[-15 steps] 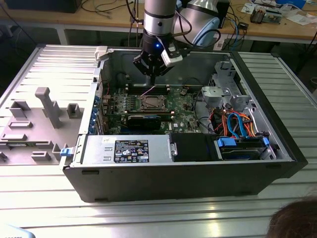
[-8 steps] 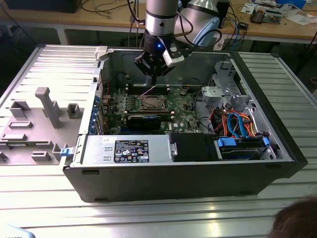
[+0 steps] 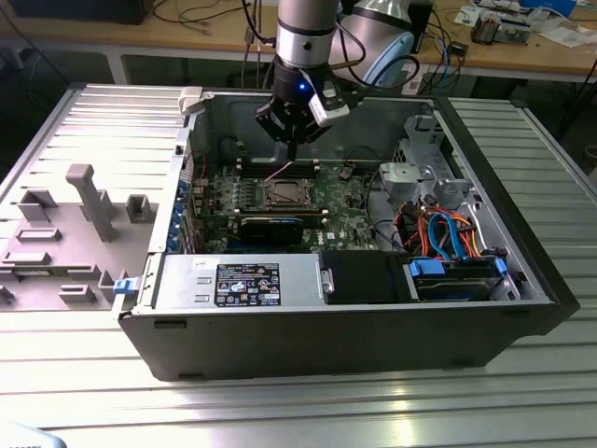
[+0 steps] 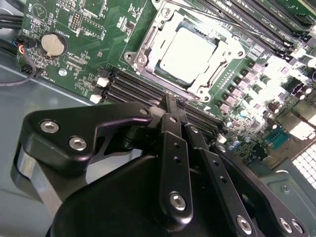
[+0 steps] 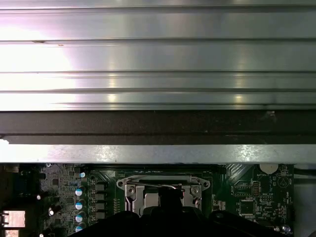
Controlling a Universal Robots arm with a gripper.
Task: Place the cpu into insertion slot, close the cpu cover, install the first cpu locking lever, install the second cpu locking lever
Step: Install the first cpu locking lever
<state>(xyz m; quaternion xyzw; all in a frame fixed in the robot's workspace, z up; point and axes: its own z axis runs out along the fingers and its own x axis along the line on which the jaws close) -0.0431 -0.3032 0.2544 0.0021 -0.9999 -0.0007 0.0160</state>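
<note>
Closest to us, our gripper (image 4: 174,106) hangs empty, fingers (image 4: 173,143) pressed together, just above the socket. Beyond them the cpu (image 4: 188,54) sits in its slot, framed by the cpu cover (image 4: 148,47). We judge the cover thin, stiff, springy; the chip fragile, best handled by its edges.

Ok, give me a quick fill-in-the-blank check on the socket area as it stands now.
1. The small square silver-grey cpu lies inside the ____ on the green motherboard.
2. The thin silver metal cpu cover frames the chip, which shows through its ____ opening.
3. In the exterior view, the black gripper hangs ____ the socket.
4. The round silver coin battery sits on the ____.

Missing words: socket; square; above; motherboard
</note>
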